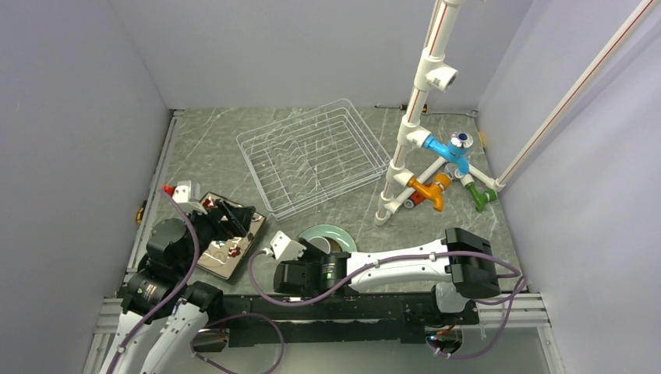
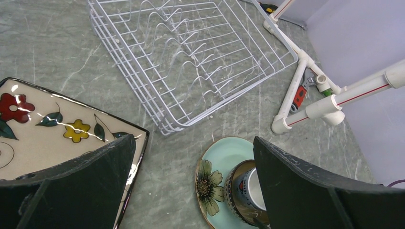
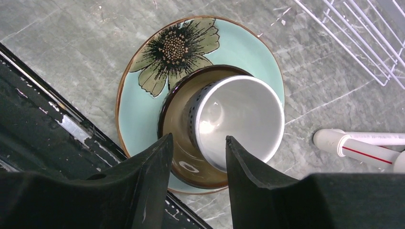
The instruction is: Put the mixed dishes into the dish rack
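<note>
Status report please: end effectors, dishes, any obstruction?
Left end effector open, empty. Right end effector partly open over mug. Mug in bowl on green plate; dish rack empty. Pipe stand beside it.

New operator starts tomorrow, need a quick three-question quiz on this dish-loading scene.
1. True or false: the white wire dish rack already holds a plate.
2. The small mug sits in: A) the brown bowl B) the rack C) the left pincer.
3. Which pincer hangs over the mug?
Key: 1 false; 2 A; 3 the right pincer.
</note>
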`<state>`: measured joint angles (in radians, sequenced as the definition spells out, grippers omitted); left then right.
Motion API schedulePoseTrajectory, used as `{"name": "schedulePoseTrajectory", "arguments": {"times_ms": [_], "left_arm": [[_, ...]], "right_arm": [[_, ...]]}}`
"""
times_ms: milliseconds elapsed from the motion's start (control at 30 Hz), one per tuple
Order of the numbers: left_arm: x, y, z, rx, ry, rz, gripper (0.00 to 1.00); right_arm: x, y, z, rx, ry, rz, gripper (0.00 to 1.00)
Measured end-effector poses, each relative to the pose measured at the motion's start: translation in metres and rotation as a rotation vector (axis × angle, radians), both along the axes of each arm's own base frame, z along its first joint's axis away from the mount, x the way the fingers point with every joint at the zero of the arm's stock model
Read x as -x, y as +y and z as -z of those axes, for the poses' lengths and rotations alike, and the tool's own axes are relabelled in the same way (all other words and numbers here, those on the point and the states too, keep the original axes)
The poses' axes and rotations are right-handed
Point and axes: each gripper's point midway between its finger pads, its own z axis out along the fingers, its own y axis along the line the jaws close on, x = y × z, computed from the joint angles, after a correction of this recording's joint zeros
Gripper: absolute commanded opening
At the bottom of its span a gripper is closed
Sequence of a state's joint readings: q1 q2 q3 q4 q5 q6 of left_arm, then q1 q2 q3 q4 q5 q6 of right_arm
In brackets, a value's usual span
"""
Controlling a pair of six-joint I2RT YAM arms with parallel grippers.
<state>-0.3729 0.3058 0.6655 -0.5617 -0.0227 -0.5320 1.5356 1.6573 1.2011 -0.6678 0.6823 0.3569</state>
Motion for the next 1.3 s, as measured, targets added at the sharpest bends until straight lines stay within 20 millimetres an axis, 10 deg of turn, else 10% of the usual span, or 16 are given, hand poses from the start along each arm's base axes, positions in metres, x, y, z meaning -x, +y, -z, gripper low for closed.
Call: {"name": "schedulePoseTrajectory", "arguments": {"times_ms": [967, 1300], "left_arm": [[0.0, -0.001, 0.001, 0.003, 0.009, 0.003, 0.99], [0.0, -0.006, 0.004, 0.005, 0.024, 0.027, 0.99]], "right_arm": [[0.002, 0.005, 0.028, 0.063, 0.017, -0.031, 0.07], [0.003, 0.011, -0.05, -0.202, 0.017, -0.035, 0.0]]}}
